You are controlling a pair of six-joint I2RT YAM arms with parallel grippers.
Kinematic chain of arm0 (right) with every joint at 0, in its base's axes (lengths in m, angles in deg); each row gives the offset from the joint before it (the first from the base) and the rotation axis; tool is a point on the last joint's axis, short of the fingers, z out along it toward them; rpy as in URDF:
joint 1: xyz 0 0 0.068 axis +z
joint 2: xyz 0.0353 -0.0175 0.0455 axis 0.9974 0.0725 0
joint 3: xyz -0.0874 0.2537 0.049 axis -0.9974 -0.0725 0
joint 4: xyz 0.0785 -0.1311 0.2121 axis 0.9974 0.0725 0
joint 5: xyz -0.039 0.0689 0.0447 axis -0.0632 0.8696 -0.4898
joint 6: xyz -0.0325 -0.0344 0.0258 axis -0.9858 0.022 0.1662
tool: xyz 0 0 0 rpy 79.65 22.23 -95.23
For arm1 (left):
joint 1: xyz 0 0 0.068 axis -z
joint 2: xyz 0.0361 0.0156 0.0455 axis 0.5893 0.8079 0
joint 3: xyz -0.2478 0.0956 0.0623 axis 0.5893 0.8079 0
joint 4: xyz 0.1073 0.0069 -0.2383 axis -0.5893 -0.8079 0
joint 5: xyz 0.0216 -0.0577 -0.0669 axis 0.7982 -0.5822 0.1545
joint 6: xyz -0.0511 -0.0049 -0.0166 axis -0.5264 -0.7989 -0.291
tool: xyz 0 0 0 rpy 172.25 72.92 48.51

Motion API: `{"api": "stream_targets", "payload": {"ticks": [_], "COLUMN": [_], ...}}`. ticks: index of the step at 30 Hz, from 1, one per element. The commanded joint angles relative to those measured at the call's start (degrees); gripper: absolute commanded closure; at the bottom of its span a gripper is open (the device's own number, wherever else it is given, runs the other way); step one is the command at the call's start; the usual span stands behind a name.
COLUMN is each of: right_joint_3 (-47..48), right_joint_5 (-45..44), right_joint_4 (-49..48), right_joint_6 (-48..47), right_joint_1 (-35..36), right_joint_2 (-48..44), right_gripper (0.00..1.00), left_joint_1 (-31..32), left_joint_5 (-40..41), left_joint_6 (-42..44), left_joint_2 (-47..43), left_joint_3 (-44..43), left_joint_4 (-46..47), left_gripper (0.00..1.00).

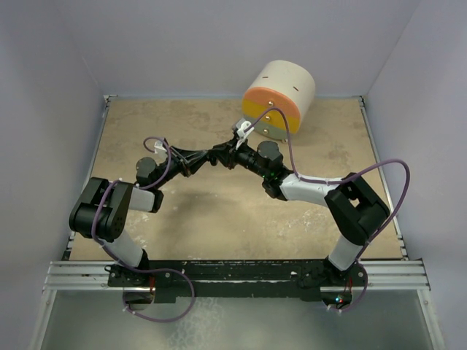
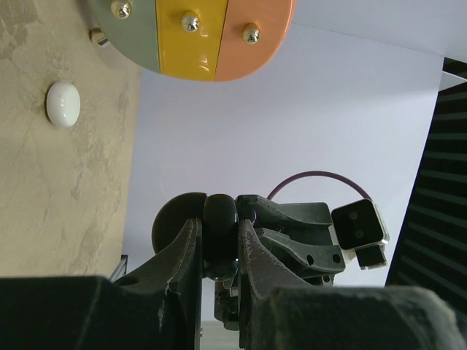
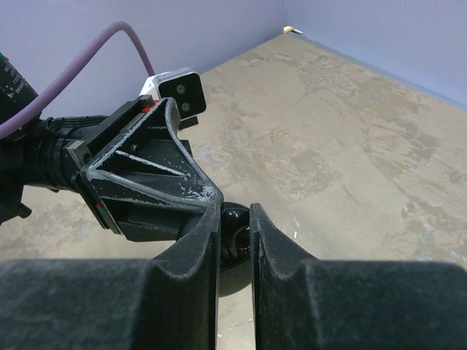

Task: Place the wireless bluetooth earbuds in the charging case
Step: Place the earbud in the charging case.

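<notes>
Both arms meet above the middle of the table. The black glossy charging case (image 2: pixel 220 222) stands edge-on between my left gripper's (image 2: pixel 219 219) fingers, which are shut on it. A dark round flap (image 2: pixel 174 219) sticks out beside the left finger. My right gripper (image 3: pixel 233 211) faces the left one and is shut on the same case (image 3: pixel 237 222). In the top view the case (image 1: pixel 217 155) is only a dark spot between left gripper (image 1: pixel 208 158) and right gripper (image 1: pixel 228 155). A small white oval piece (image 2: pixel 62 103), seemingly an earbud, lies on the table.
The cream cylindrical drawer unit (image 1: pixel 281 98), with its grey, yellow and orange front (image 2: pixel 193 36), lies at the back right, close behind the grippers. Purple walls enclose the tan table (image 1: pixel 219 219). A metal rail (image 1: pixel 233 273) runs along the near edge.
</notes>
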Motion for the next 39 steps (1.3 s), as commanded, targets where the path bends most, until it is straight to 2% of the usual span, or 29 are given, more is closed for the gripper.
{"api": "stream_targets", "payload": {"ticks": [1,18,32,36,39], "right_joint_3": [0.19,0.10,-0.52,-2.05,-2.41], "right_joint_5": [0.93,0.90,1.27,1.33,1.27], "right_joint_4": [-1.61,-0.73,-1.92,-2.68,-3.09], "right_joint_6": [-0.47,0.36,1.14,1.77,1.96], "right_joint_1": [-0.03,-0.04,-0.06,-0.05,0.00], "right_joint_2": [-1.21,-1.10,-2.85,-3.92,-4.37], "right_gripper": [1.00,0.99,0.72,0.61,0.60], "left_joint_1": [0.26,0.26,0.26,0.26,0.26], "left_joint_5": [-0.71,-0.73,-0.36,-0.07,-0.05], "left_joint_6": [-0.29,-0.46,-0.55,-0.46,-0.47], "left_joint_2": [-0.40,-0.82,-0.72,-0.66,-0.57], "left_joint_3": [-1.89,-2.59,-2.93,-2.74,-2.75], "left_joint_4": [3.65,3.38,3.34,3.23,3.29], "left_gripper": [1.00,1.00,1.00,1.00,1.00]}}
